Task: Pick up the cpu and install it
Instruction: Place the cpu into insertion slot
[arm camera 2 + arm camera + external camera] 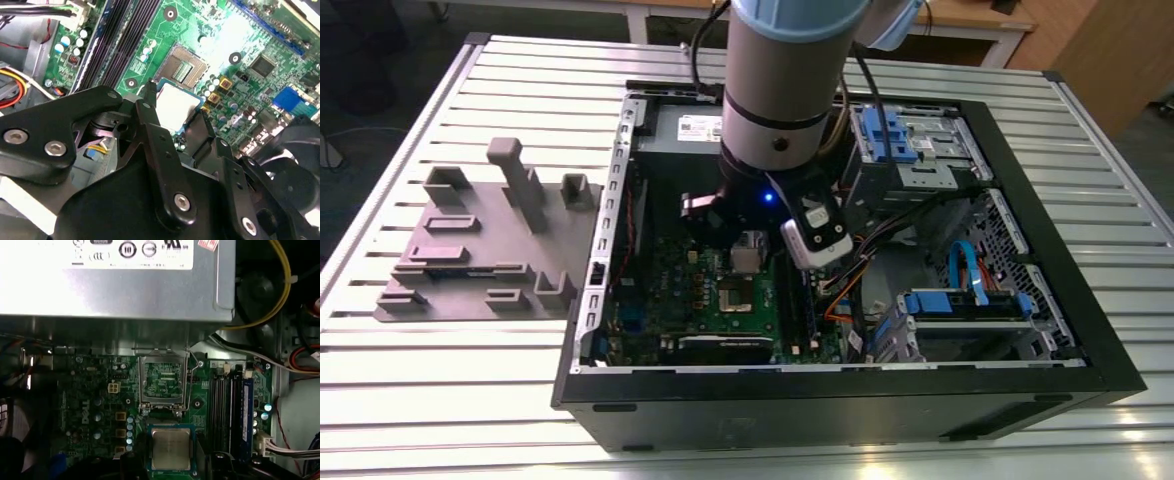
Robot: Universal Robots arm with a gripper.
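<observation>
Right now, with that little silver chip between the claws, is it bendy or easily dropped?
Probably stiff: the cpu looks like a flat, metal-topped square. Likely light, as the gripper holds it by two edges only. Possibly slippery, given the smooth, shiny top.

A robot arm [781, 90] reaches down into an open computer case [854, 410] on a slatted metal table [454, 400], its gripper [749, 248] low over the green motherboard [707, 275]. Grey fixture blocks [467, 270] lie beside the case, at the exterior view's left.
</observation>
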